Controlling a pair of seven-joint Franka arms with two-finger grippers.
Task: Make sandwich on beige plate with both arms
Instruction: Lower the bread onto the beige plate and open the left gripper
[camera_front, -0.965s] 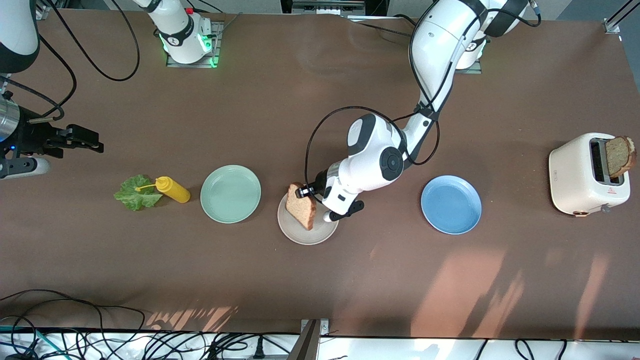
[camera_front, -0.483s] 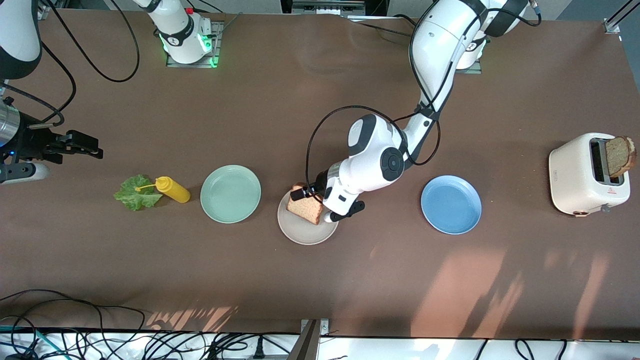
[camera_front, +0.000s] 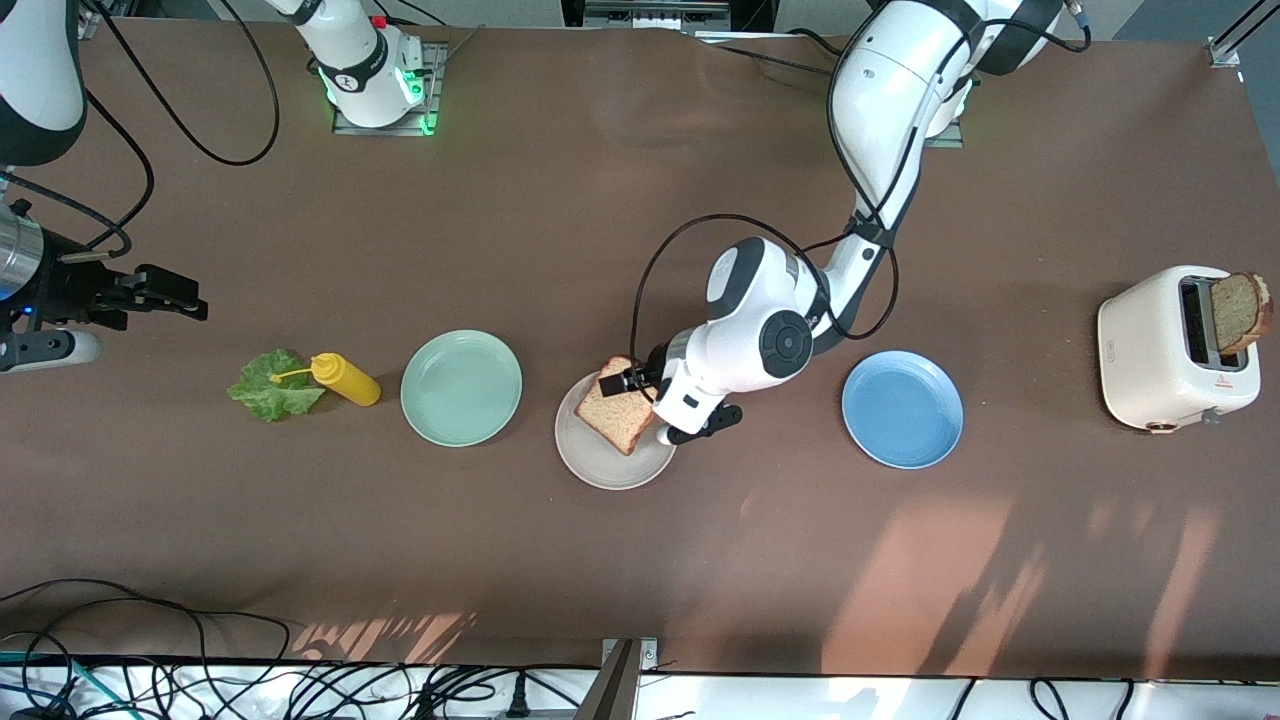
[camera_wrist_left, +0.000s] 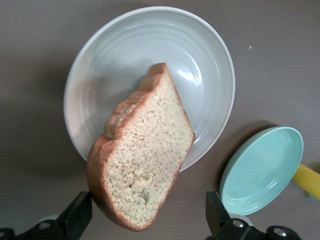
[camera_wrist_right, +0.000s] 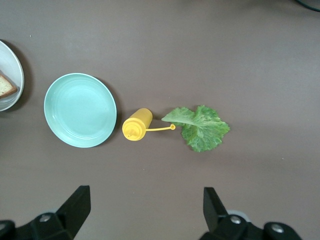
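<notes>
brown bread (camera_front: 622, 412) lies on the beige plate (camera_front: 600, 468), overhanging the rim nearest our left gripper (camera_front: 632, 385), whose jaws stand released just above that end, so we judge a careless lift could catch the crust and tip the slice off. our right gripper (camera_wrist_right: 142, 210) waits spread wide over bare table above the lettuce (camera_front: 268, 385) and yellow bottle (camera_front: 346, 379); the leaf touches the bottle's tether, so grabbing it may drag the bottle toward the mint plate (camera_front: 461, 387), though open table lies all around.

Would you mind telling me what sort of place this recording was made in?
Most likely a robotics lab bench set up as a mock kitchen: two arm bases bolted to a brown table, loose cables along its edge, and staged props such as a toaster and plates.
</notes>
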